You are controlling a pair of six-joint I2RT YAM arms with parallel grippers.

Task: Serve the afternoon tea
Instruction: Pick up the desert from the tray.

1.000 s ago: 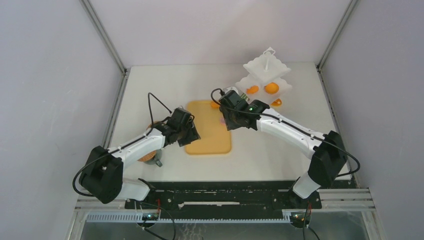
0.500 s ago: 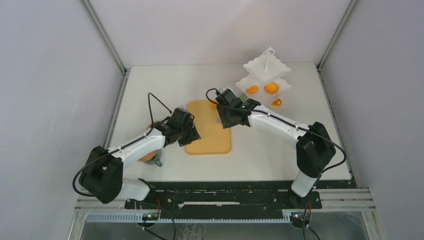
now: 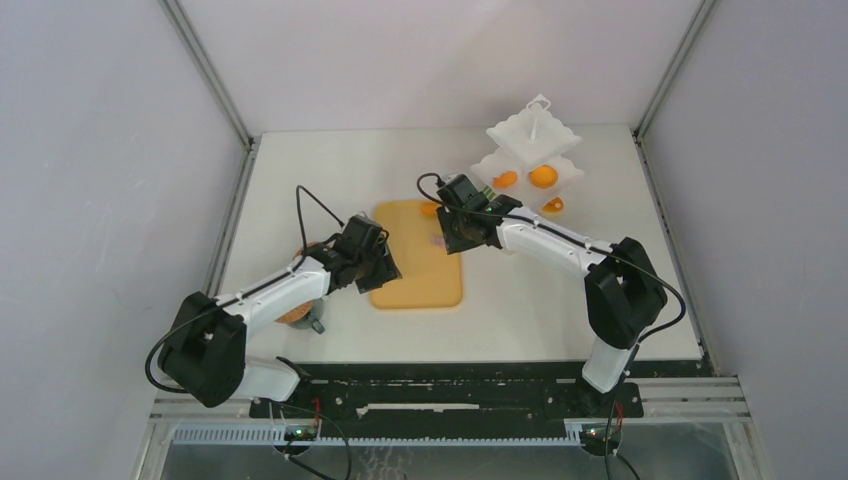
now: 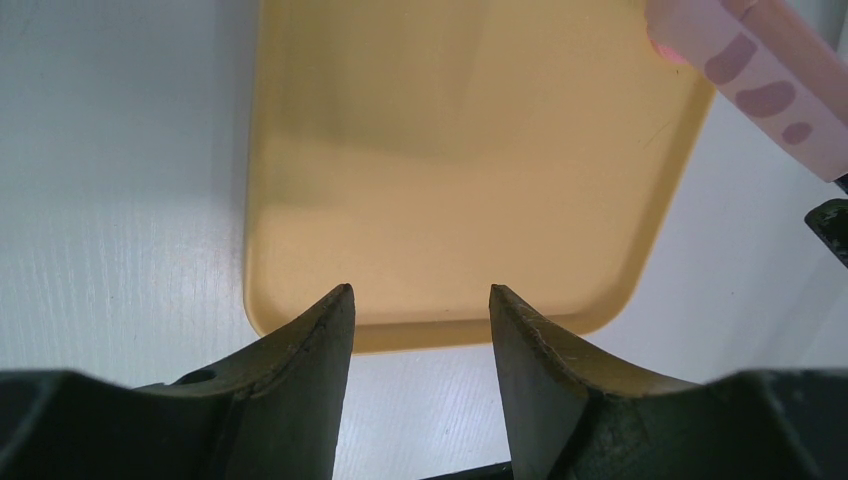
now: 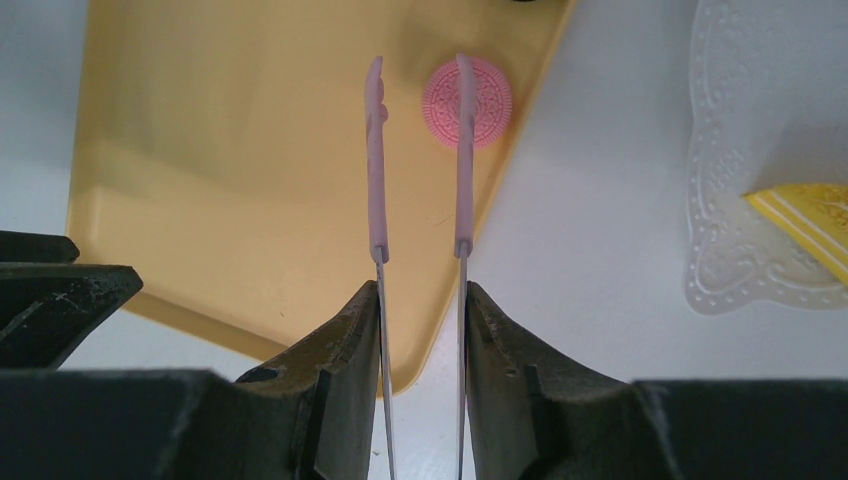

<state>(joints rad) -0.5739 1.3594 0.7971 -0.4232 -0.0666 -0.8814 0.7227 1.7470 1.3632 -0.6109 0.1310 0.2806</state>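
My right gripper point(image 5: 420, 290) is shut on the thin pink tongs point(image 5: 375, 160), whose open tips reach over the tan board point(image 5: 230, 160). One tip overlaps a pink round point(image 5: 485, 105) lying at the board's edge; it also shows in the top view point(image 3: 437, 241). A yellow wedge point(image 5: 805, 215) lies on a white lace plate point(image 5: 730, 150). Orange tarts point(image 3: 543, 176) sit on the white tiered stand point(image 3: 530, 135), and another orange tart point(image 3: 430, 210) is on the board's far end. My left gripper point(image 4: 420, 300) is open and empty over the board's near-left edge.
A cork coaster point(image 3: 293, 313) and a dark mug point(image 3: 316, 324) lie mostly hidden under my left arm near the table's left side. The tongs point(image 4: 750, 75) cross the top right of the left wrist view. Metal frame posts stand at the table's back corners.
My right gripper with the tongs has shifted a little left and back over the board, and its elbow has swung inward. The left arm has not moved.
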